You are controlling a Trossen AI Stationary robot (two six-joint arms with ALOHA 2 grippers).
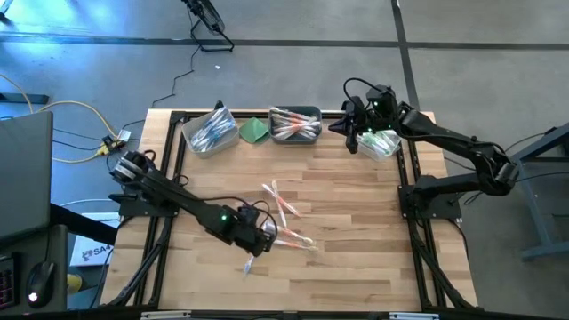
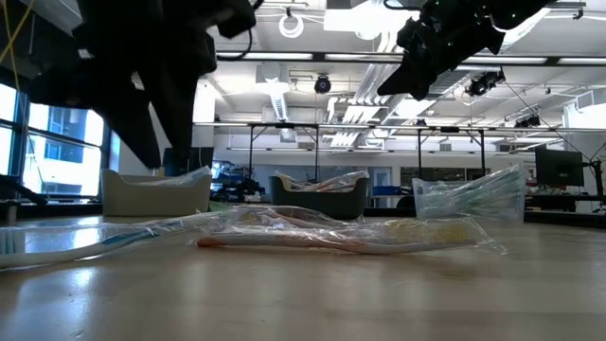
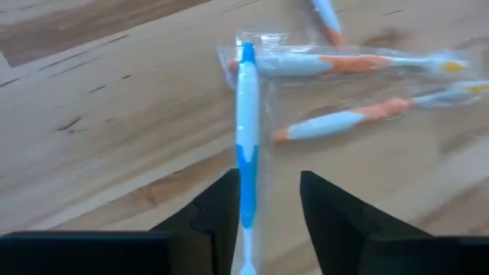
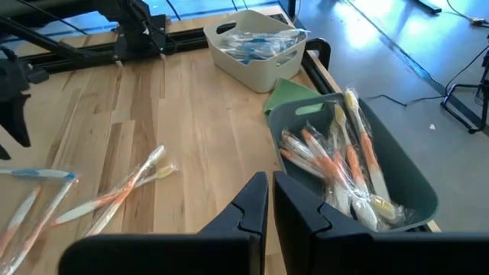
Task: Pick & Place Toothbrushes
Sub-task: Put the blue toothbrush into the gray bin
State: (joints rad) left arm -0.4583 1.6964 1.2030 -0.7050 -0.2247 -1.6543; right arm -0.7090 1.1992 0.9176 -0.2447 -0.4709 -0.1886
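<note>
— Where is the left gripper [image 1: 258, 238] right now?

— Low over the near-middle of the wooden table [image 1: 356, 196]. Its fingers [image 3: 218, 214] stand parted, with a blue toothbrush [image 3: 246, 130] in a clear wrapper lying between them on the wood — the jaws are apart, not pinching it.

— And the other loose brushes?

— A few orange toothbrushes [image 1: 283, 206] in wrappers lie scattered just right of and beyond that gripper, around the middle of the table. The far tip of the blue one crosses over one of them.

— What about the bins?

— Three along the far edge. The pale bin [image 1: 211, 132] on the far left holds blue-handled brushes. The dark grey bin [image 1: 296, 125] in the middle holds orange ones. A clear bin [image 1: 384, 143] on the far right shows green brushes inside. A folded green cloth [image 1: 256, 130] sits between the pale and the dark bin.

— The right arm?

— The right gripper [image 1: 354, 124] hangs above the far edge, between the dark bin and the clear one, with its fingers [image 4: 248, 206] pressed almost together and nothing in them.
</note>
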